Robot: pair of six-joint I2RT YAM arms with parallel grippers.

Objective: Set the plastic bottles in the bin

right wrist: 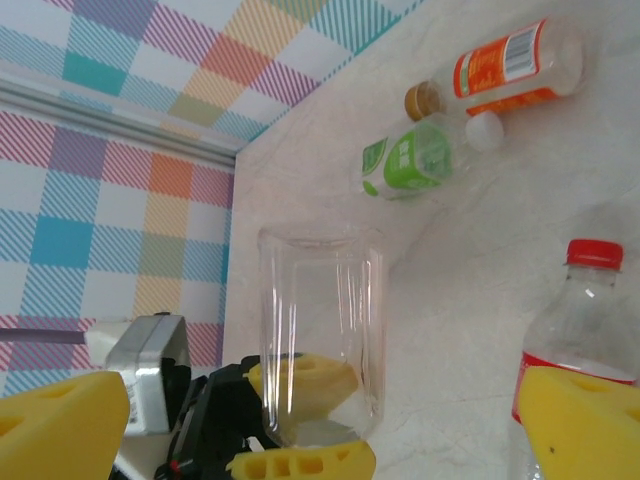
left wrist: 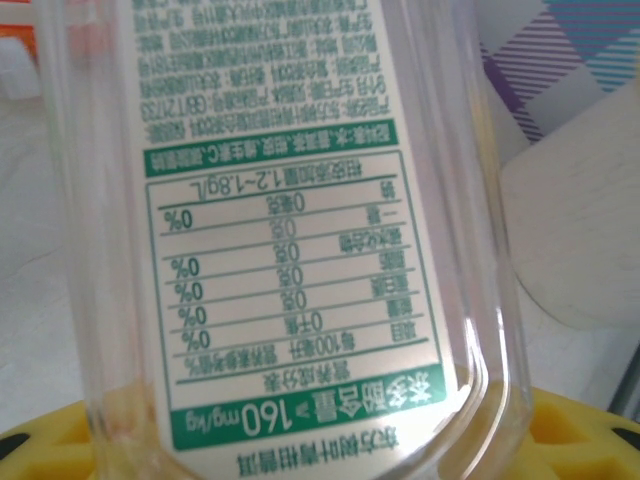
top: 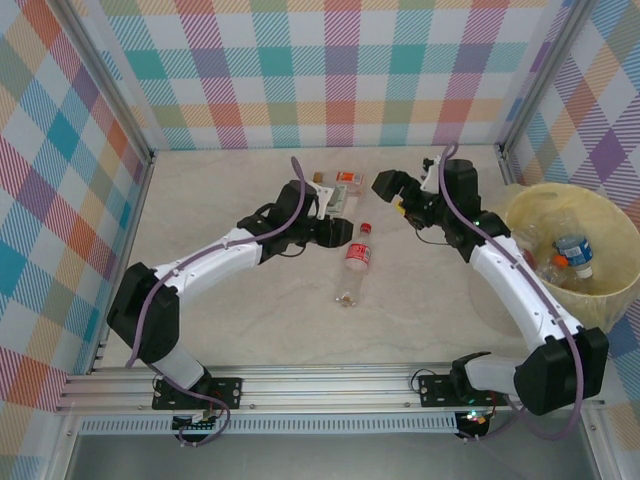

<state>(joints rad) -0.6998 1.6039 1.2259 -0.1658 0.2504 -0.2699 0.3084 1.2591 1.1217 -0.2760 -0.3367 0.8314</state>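
Note:
My left gripper (top: 336, 232) is shut on a clear plastic bottle (left wrist: 290, 240) with a white and green printed label; its yellow fingers (left wrist: 60, 445) show at either side of the bottle's neck end. From the right wrist the same bottle (right wrist: 320, 320) stands up out of the left gripper's yellow pads. My right gripper (top: 396, 192) hangs open just to the right of it, with nothing between its fingers (right wrist: 585, 420). On the table lie a red-capped bottle (top: 357, 258), an orange-labelled bottle (top: 350, 180) and a green-labelled bottle (right wrist: 415, 160). The pale yellow bin (top: 620, 262) stands at the right.
Inside the bin lie a blue-labelled bottle (top: 575, 250) and an orange-capped one (top: 556, 266). Checked walls close in the back and both sides. A metal rail (top: 330, 385) runs along the near edge.

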